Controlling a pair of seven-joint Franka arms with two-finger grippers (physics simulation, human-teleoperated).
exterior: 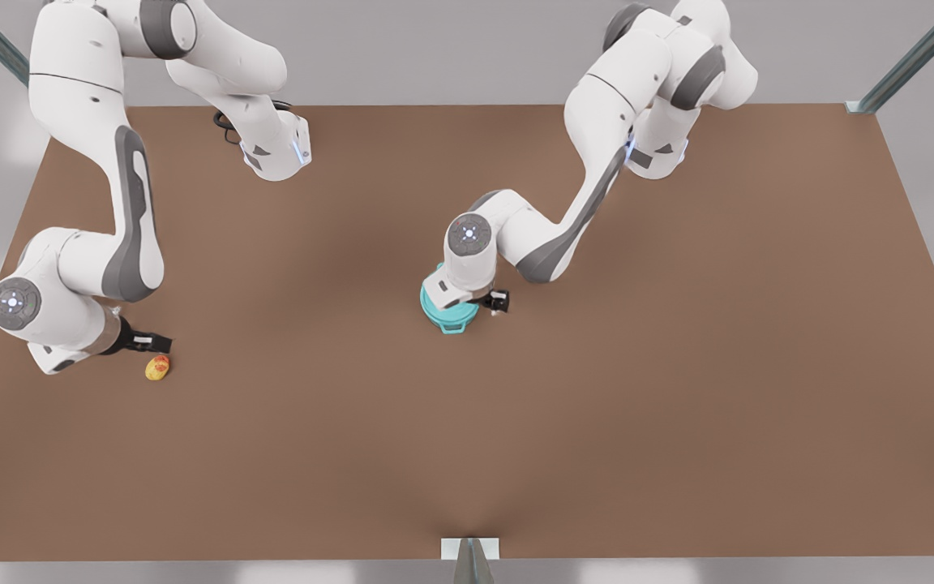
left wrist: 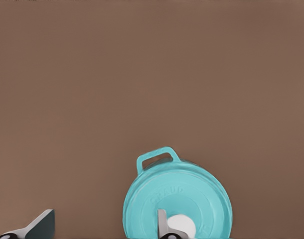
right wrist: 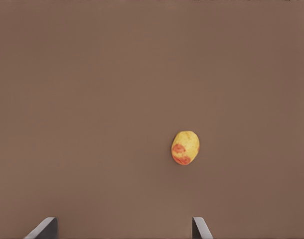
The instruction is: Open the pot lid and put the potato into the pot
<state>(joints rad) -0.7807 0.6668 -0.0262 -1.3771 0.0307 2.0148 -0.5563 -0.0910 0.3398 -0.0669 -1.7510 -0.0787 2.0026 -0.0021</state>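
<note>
Jaws of the left gripper (left wrist: 104,230) stand wide, gripping nothing; the pot lid (left wrist: 178,199) sits on the pot (exterior: 448,308) with its knob (left wrist: 182,225) just beside one finger, not yet between them. Right gripper (right wrist: 123,230) jaws are equally spread, the potato (right wrist: 185,147) ahead on the counter (exterior: 678,365). Lid removal seems in hand; centring over the knob comes next.

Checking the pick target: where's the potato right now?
The potato lies on the bare brown table at the front view's far left, just below the right gripper, far from the lidded pot at centre.
</note>
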